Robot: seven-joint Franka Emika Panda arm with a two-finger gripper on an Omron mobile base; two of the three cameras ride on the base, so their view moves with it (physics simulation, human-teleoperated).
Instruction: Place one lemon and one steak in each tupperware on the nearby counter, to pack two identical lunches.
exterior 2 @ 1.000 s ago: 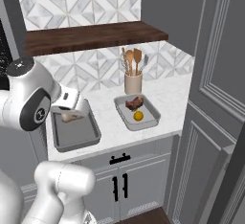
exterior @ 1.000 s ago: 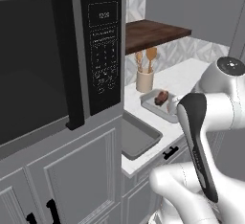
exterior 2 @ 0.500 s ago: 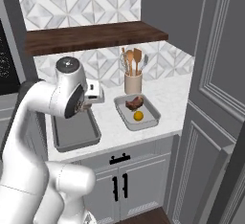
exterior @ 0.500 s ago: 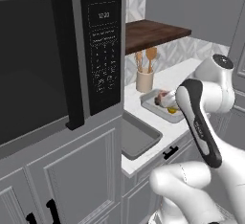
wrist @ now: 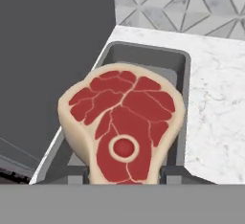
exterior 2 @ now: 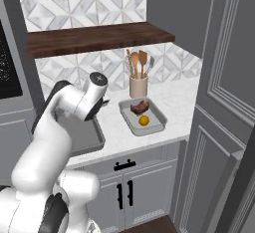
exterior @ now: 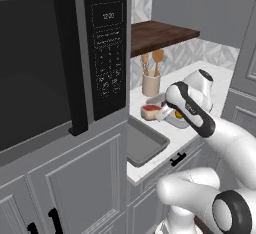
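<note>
My gripper (exterior: 157,114) is shut on a raw red steak (exterior: 150,111) with a pale fat rim, holding it above the counter (exterior 2: 182,100). The hand view has this steak (wrist: 123,125) up close, over the near end of an empty grey tupperware (wrist: 183,77). That left tupperware (exterior: 150,145) lies beside the microwave; in the right base view my arm hides part of this tupperware (exterior 2: 88,138). The right tupperware (exterior 2: 156,124) holds a second steak (exterior 2: 139,107) and a yellow lemon (exterior 2: 144,120). In the left base view my arm hides most of it, but the lemon (exterior: 178,113) peeks out.
A tall black microwave (exterior: 107,53) stands close on the left. A beige holder with wooden utensils (exterior 2: 138,83) stands behind the right tupperware, under a dark wooden shelf (exterior 2: 99,35). A tall grey cabinet panel (exterior 2: 229,92) bounds the counter on the right.
The arm has stretched out from the base over the counter, carrying the steak. In the left base view the hand has moved from in front of the right tupperware toward the left one.
</note>
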